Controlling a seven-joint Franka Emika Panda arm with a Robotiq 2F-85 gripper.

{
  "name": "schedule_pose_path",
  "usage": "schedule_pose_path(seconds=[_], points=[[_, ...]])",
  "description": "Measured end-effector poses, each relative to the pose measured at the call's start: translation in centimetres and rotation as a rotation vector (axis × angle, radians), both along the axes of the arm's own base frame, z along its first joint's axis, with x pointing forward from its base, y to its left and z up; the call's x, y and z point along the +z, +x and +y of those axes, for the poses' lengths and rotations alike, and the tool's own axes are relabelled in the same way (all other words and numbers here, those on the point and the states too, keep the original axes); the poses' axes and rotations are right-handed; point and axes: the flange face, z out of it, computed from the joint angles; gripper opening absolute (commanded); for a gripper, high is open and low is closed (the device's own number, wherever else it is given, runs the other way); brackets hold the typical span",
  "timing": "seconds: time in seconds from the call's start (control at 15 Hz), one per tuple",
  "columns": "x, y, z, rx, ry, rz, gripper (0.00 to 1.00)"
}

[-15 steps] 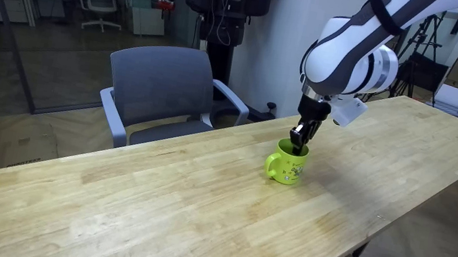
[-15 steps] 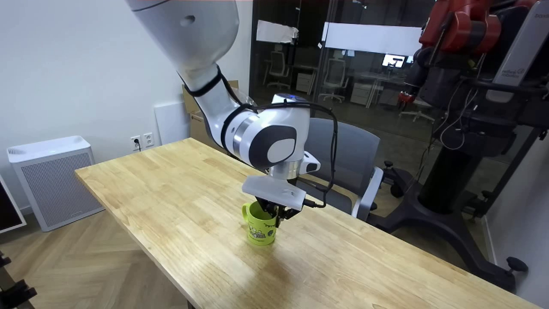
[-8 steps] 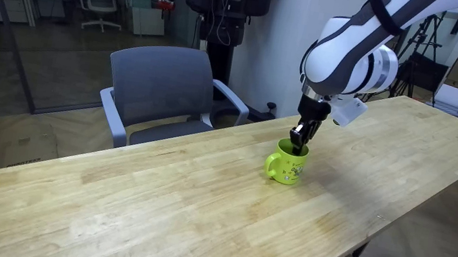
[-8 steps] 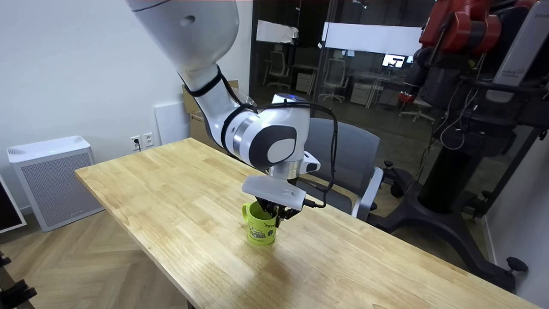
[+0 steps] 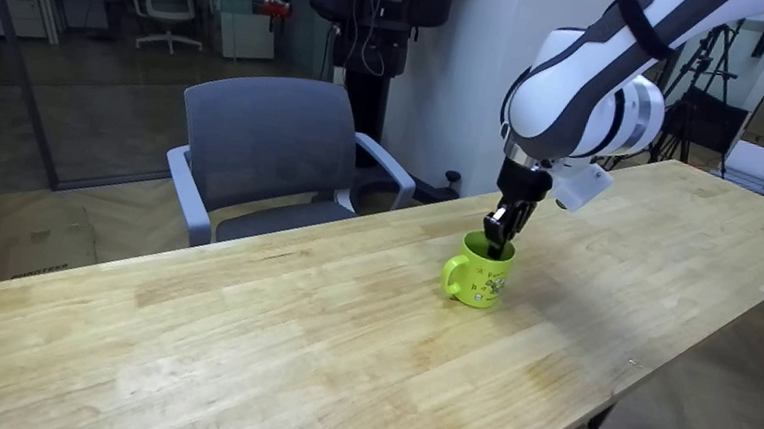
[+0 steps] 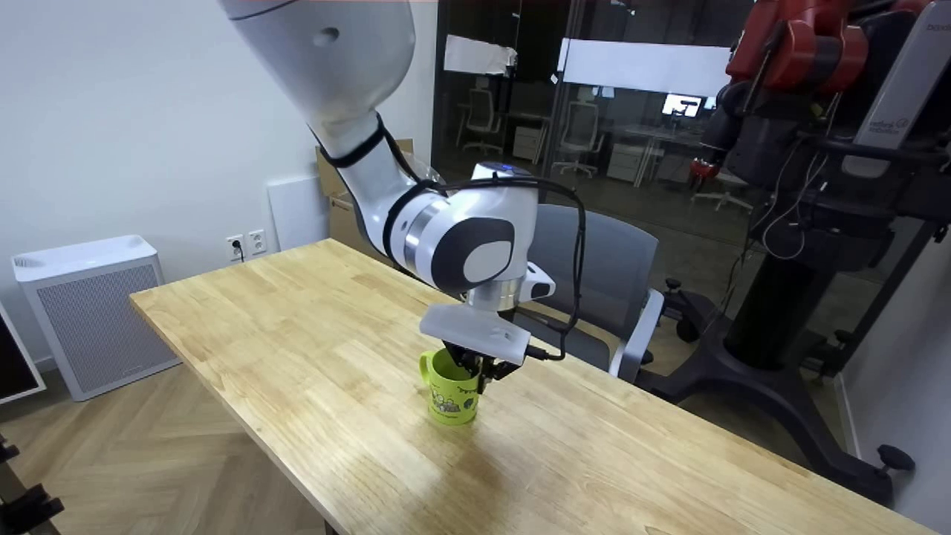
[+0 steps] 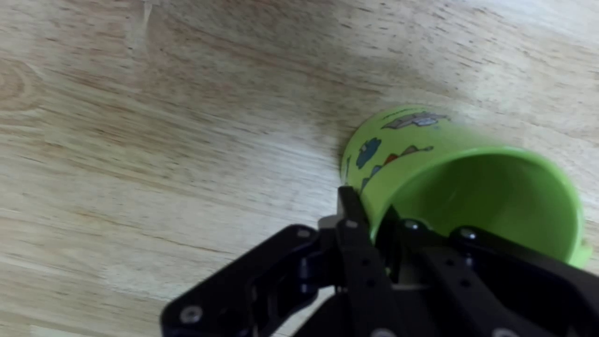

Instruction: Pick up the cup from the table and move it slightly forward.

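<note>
"Two fingers (image 7: 349, 206) of the gripper (image 7: 370, 206) pinch the wall of the cup (image 5: 477, 278), one inside, one outside. Any change?"

"None I can see over the last second: it stands upright on the table (image 5: 250, 337). So the grasp looks made; lifting and shifting forward remain."

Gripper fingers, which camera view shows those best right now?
The wrist view. The fingers of the gripper are large and close there, one inside the cup, one outside, with the cup's wall between. Both exterior views show them too, but small and dark at the cup, partly hidden.
</note>
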Motion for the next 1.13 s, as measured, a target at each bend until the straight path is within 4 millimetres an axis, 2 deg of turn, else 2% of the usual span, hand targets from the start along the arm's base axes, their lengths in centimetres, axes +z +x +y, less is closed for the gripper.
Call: schedule_pose_path(seconds=[0.53,0.67,0.87,1.13], points=[[-0.1,-0.1,0.3,0.002,0.004,-0.01,0.96],[0.0,-0.3,0.6,0.004,0.007,-0.013,1.0],[0.2,-0.5,1.3,0.013,0.013,-0.011,1.0],[1.4,-1.3,2.2,0.022,0.009,-0.044,1.0]])
